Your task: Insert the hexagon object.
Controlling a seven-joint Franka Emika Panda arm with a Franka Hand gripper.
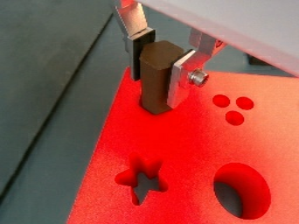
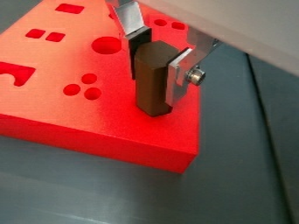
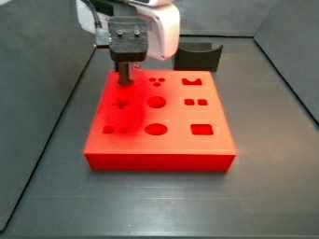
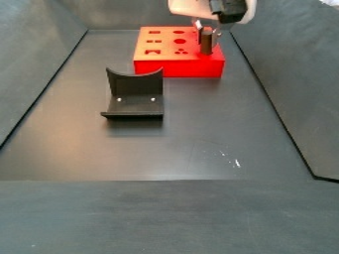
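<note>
Shown upright in a wrist view, the hexagon object (image 1: 156,77) is standing with its lower end meeting the top face of the red block (image 1: 176,166), while the gripper (image 1: 162,63) is pinching it between two silver fingers (image 1: 179,74) with dark pads. A star-shaped hole (image 1: 142,180), a large round hole (image 1: 240,187) and three small round holes (image 1: 233,108) are lying open on the block beside the peg. Whether the peg's foot is sitting in a hole or only on the surface cannot be told.

Seen from the opposite wrist view, the gripper (image 2: 153,66) is clamping the same brown peg (image 2: 149,80) close to the block's (image 2: 105,131) edge, with dark floor (image 2: 233,175) just beyond. Square, round and slot-shaped holes are running across the rest of the red face.

Viewed from a side camera, the gripper (image 3: 126,56) is hanging over the far left part of the red block (image 3: 162,149), the peg (image 3: 125,71) reaching down to the surface. A dark grey curved-top block (image 3: 197,54) is standing behind the red block, with a clear gap between them.

Finally, in a side view from across the table, the gripper (image 4: 208,28) is holding the peg (image 4: 207,42) over the right end of the red block (image 4: 179,65), and the fixture (image 4: 133,94) is standing nearer, well apart from the gripper.
</note>
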